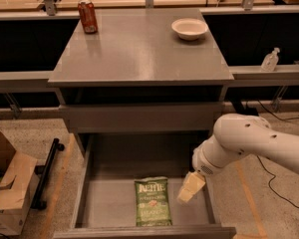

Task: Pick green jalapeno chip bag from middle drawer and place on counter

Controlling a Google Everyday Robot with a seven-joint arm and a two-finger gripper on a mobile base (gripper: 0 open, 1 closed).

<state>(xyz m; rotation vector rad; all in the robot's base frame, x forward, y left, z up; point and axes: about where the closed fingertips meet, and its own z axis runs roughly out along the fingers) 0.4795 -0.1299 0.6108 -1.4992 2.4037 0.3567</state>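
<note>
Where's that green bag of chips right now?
In the camera view, the green chip bag lies flat on the floor of the open middle drawer, near its front edge. The robot's hand hangs just right of it.

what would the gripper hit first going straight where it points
The gripper, low over the middle drawer, points down-left: probably its floor right of the green jalapeno chip bag; depth unclear.
</note>
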